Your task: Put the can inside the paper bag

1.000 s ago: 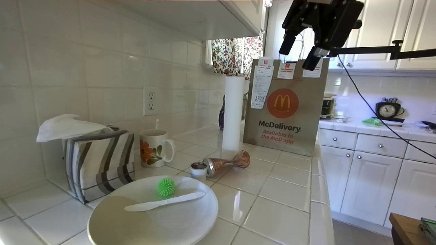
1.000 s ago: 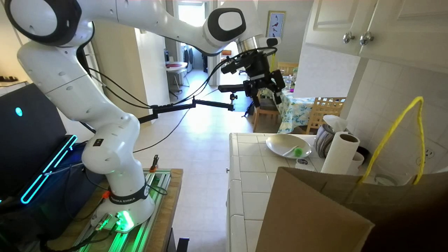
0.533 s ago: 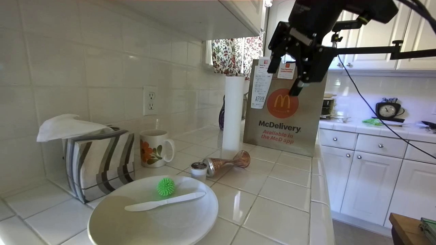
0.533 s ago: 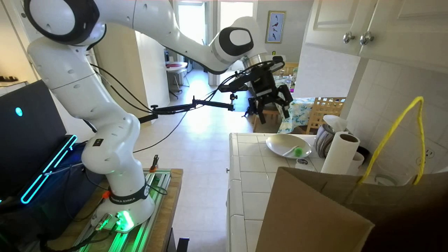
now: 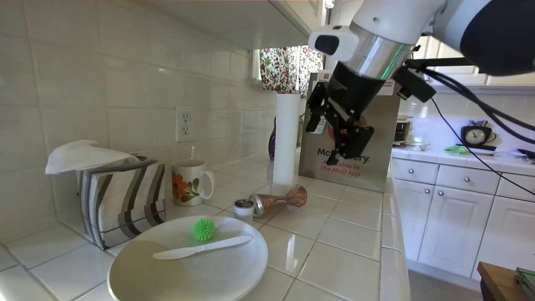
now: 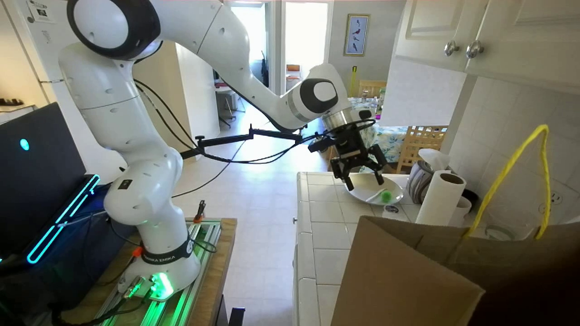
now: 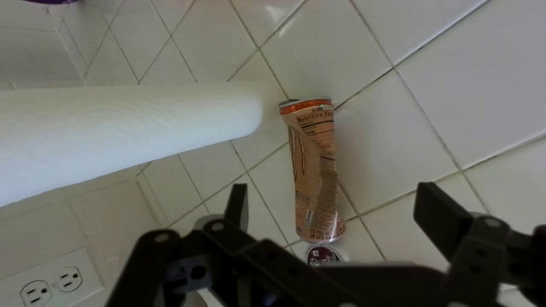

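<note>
The copper-coloured can (image 5: pixel 278 202), pinched in its middle, lies on its side on the tiled counter. In the wrist view the can (image 7: pixel 313 170) lies beyond and between the open fingers. In an exterior view it is hidden behind the bag. The tall brown paper bag (image 5: pixel 382 138) stands upright on the counter behind the can. It also shows with a yellow handle and open top in an exterior view (image 6: pixel 403 271). My gripper (image 5: pixel 322 142) is open and empty, above the can and in front of the bag; it also shows in the wrist view (image 7: pixel 335 207) and an exterior view (image 6: pixel 364 182).
A small pot (image 5: pixel 243 210) stands close against the can's near end. A tall white roll (image 5: pixel 286 142) stands just behind the can. A mug (image 5: pixel 190 183), a striped napkin holder (image 5: pixel 121 200) and a plate (image 5: pixel 138 267) are nearby. A cabinet (image 5: pixel 234 21) hangs above.
The arm has reached out over the counter and my gripper has come down from above the bag's top to in front of its lower half. The gripper stays open. The can and bag have not moved.
</note>
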Motion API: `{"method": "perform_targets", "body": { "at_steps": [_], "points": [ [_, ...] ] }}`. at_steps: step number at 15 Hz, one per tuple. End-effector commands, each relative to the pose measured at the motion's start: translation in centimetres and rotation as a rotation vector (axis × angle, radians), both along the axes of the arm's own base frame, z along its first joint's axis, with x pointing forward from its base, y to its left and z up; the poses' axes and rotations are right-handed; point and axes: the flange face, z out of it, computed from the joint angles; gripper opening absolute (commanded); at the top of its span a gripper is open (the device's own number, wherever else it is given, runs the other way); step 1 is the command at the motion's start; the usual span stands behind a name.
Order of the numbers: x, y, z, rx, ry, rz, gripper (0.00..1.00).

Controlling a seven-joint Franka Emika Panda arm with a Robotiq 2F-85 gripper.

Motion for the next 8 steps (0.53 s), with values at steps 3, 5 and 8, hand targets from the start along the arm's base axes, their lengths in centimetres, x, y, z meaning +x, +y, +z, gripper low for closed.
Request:
{"method": "perform_targets", "body": {
  "at_steps": [3,5,8],
  "points": [
    [1.3,-1.9,-4.5,-0.021,-0.063,0.005,1.0],
    [1.5,-2.3,-5.7,-0.009,-0.08,-0.008,1.0],
    [2.0,-2.1,-7.2,0.01,-0.101,-0.017,1.0]
  ]
}}
